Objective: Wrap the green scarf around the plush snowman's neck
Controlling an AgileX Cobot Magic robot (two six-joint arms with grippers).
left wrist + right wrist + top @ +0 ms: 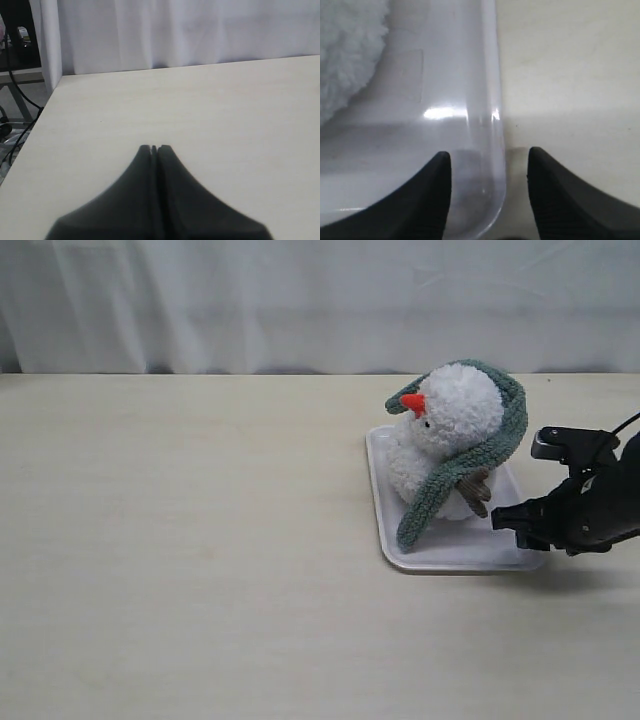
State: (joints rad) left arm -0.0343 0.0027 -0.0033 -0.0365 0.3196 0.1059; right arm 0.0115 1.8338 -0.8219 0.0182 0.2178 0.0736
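Observation:
The plush snowman point(458, 410) leans on a white tray point(450, 555), its orange nose pointing left. The green scarf point(508, 425) runs from beside the nose, over the back of the head and down across the body, and its end point(412, 530) rests on the tray. One brown twig arm point(478, 490) pokes out below it. My right gripper point(512, 522) is open at the tray's right front corner. In the right wrist view, the right gripper point(489, 160) straddles the tray rim point(492, 100), with white plush point(345, 50) off to one side. My left gripper point(154, 148) is shut over bare table.
A pale wooden table point(180, 540) stretches to the left of the tray. A white curtain point(300, 300) hangs behind it. The left wrist view shows the table's edge point(35, 130) with cables and a frame beyond.

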